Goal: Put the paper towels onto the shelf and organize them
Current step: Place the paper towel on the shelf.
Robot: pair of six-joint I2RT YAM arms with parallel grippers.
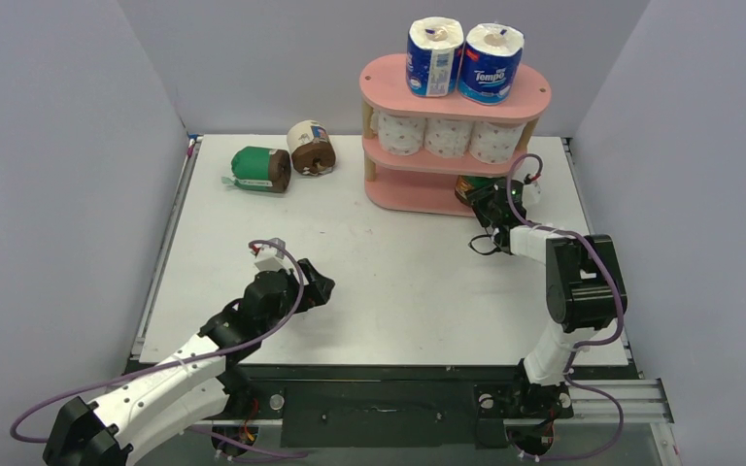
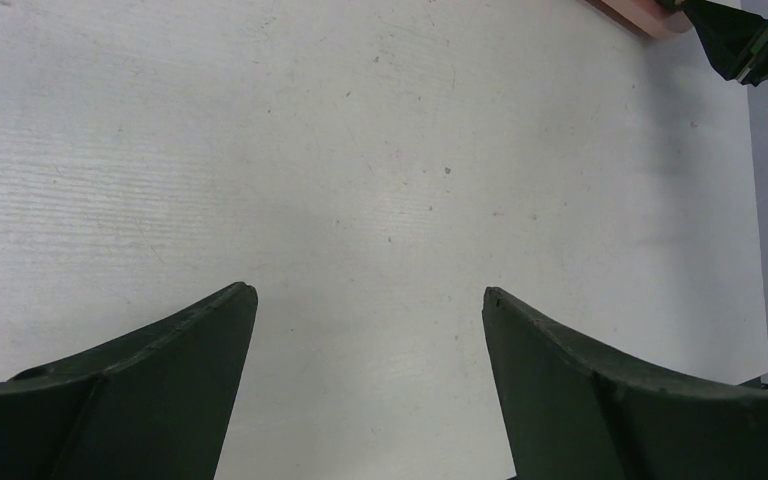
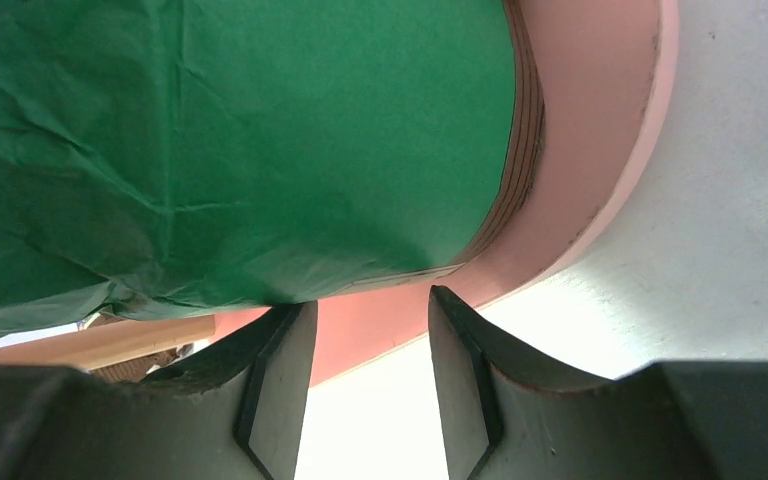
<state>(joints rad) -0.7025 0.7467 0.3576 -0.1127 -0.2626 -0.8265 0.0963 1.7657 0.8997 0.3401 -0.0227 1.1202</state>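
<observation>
The pink shelf (image 1: 534, 92) stands at the back right. Two blue-white paper towels (image 1: 434, 56) stand on its top board and three white pink-dotted rolls (image 1: 447, 136) fill the middle tier. A green-wrapped roll (image 3: 240, 150) lies on the bottom board (image 3: 600, 120). My right gripper (image 3: 370, 298) sits just in front of it, jaws narrowly open and empty, the left fingertip against the wrap. Another green roll (image 1: 260, 168) and a cream-wrapped roll (image 1: 311, 148) lie on the table at the back left. My left gripper (image 2: 370, 290) hovers open over bare table, holding nothing.
The white table (image 1: 398, 282) is walled by grey panels at the back and on both sides. A corner of the shelf (image 2: 640, 12) shows at the top right of the left wrist view. A wooden post (image 3: 90, 345) stands beside the right gripper.
</observation>
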